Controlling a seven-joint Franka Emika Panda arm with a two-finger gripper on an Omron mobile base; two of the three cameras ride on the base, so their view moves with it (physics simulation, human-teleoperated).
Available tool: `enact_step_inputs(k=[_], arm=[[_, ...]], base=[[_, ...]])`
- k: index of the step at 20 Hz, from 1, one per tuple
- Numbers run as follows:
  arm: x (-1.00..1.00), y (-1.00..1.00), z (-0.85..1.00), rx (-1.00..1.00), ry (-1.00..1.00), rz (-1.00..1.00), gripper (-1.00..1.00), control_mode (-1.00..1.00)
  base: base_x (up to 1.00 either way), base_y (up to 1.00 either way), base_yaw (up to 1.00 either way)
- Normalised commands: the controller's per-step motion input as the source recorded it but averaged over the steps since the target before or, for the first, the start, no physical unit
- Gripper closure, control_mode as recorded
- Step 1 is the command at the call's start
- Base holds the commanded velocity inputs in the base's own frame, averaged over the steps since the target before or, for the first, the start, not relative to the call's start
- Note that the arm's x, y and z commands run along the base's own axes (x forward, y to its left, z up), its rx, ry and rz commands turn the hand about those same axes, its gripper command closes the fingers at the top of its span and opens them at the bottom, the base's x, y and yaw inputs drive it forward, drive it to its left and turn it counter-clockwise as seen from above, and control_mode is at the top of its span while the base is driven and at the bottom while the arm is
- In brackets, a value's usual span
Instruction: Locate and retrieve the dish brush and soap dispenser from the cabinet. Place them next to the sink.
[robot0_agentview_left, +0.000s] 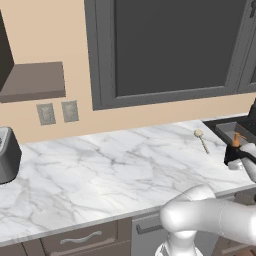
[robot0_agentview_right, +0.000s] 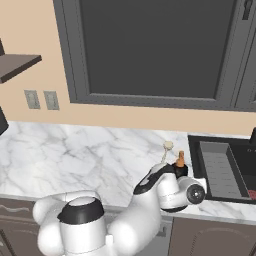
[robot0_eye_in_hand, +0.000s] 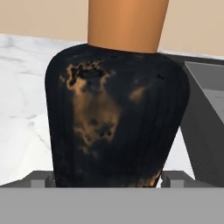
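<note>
White marble counter (robot0_agentview_left: 100, 170) is filling the lower frame; the sink (robot0_agentview_right: 220, 170) is sitting at right. The soap dispenser (robot0_eye_in_hand: 116, 118), unlabelled, is standing beside it between the gripper's (robot0_eye_in_hand: 109, 178) wide-spread fingers. The dish brush (robot0_agentview_left: 201, 139) is lying nearby.

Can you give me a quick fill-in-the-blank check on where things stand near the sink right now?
1. The dish brush lies on the ____ countertop.
2. The soap dispenser has an ____ pump top.
3. The soap dispenser stands between the gripper's two ____.
4. The sink lies to the ____ of the dish brush in the right base view.

Missing words: marble; orange; fingers; right
</note>
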Motion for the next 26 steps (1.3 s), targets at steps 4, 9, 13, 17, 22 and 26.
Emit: enact_step_inputs(k=[4, 9, 13, 17, 22, 26], arm=[[0.22, 0.00, -0.39, 0.00, -0.07, 0.00, 1.00, -1.00], [0.28, 0.09, -0.43, 0.00, -0.10, 0.01, 1.00, -1.00], [0.26, 0.23, -0.48, 0.00, -0.08, 0.03, 1.00, -1.00], [0.15, 0.22, -0.62, 0.00, -0.07, 0.02, 1.00, -1.00], [0.02, 0.22, -0.71, 0.00, -0.05, 0.00, -1.00, -1.00], [0.00, 0.09, -0.58, 0.00, -0.02, 0.00, -1.00, -1.00]], base=[[0.00, 0.00, 0.00], [0.00, 0.00, 0.00], [0.00, 0.00, 0.00], [0.00, 0.00, 0.00], [0.00, 0.00, 0.00], [0.00, 0.00, 0.00]])
